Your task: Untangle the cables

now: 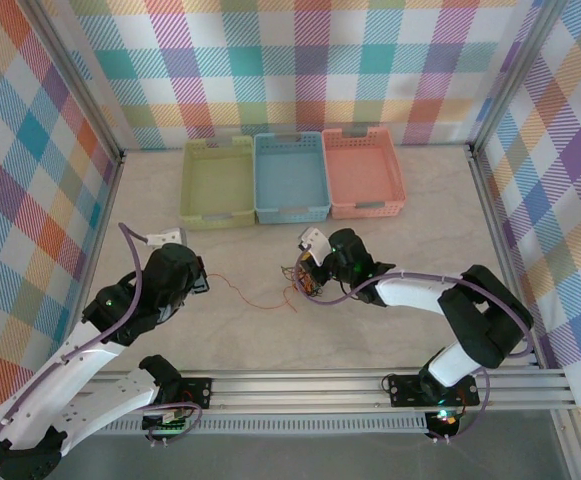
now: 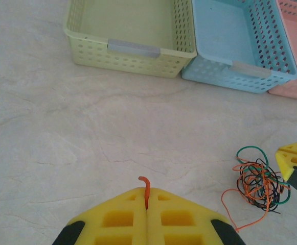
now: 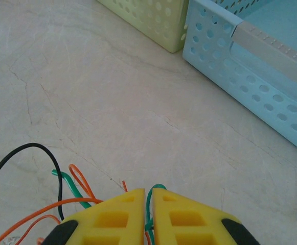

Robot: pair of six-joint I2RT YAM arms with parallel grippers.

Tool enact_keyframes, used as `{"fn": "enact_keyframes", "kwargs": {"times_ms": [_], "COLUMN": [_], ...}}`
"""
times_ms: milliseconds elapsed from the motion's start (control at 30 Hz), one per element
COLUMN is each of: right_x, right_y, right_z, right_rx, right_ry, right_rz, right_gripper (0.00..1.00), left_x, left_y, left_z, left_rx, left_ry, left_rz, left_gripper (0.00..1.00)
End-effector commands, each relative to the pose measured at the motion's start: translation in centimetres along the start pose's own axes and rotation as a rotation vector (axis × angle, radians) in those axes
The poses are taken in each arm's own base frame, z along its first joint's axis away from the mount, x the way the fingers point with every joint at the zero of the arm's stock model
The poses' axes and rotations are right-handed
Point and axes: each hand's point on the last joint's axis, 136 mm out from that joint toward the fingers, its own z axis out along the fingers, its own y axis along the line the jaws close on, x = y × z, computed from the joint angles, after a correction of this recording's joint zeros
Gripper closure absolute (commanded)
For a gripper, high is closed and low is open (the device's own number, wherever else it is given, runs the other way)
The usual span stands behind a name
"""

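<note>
Left jaws pressed together, yellow blocky fingers (image 2: 112, 222) pinching tip of orange cable (image 2: 146, 190). Its thin strand ran right across desk (image 2: 87, 127) to knot (image 2: 258, 186). Right jaws slightly open around green cable (image 3: 149, 201), at knot's right side. Wires thin, springy, curly; desk smooth, marbled. Risk: pulling apart could cinch knot tighter, or slick tip could slip free. 3 perforated plastic baskets (image 1: 290, 177) far, side by side.

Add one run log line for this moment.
left gripper: shut on thin orange wire | right gripper: slightly open around thin green wire | tangle of orange, green, black wires: knotted
</note>
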Motion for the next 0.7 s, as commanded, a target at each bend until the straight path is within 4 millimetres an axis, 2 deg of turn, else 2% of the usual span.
{"fn": "enact_keyframes", "kwargs": {"times_ms": [0, 100, 200, 367, 500, 667], "right_x": [-2.3, -3.4, -4.7, -5.7, -5.9, -5.8], "right_y": [-0.3, 0.6, 2.0, 4.0, 5.9, 7.2], "right_z": [-1.4, -2.4, -3.6, -4.9, -5.5, -5.7], "right_rx": [0.020, -0.023, -0.088, -0.183, -0.261, -0.321], "right_ry": [-0.108, -0.190, -0.280, -0.369, -0.407, -0.421], "right_rz": [0.002, -0.021, -0.048, -0.095, -0.142, -0.174], "right_gripper": [0.75, 0.66, 0.69, 0.64, 0.57, 0.49], "left_x": [-3.2, -5.1, -7.0, -10.8, -12.7, -14.1], "left_y": [-2.7, -7.3, -11.0, -15.2, -18.4, -21.4], "left_z": [-2.3, -4.5, -7.4, -11.9, -13.5, -14.6], "left_rx": [0.137, 0.351, 0.533, 0.736, 0.852, 0.960], "left_ry": [-0.064, -0.042, -0.029, -0.064, -0.051, -0.008], "left_rz": [-0.031, -0.019, -0.004, 0.002, 0.002, 0.011], "left_gripper": [1.00, 1.00, 1.00, 1.00, 1.00, 1.00]}}
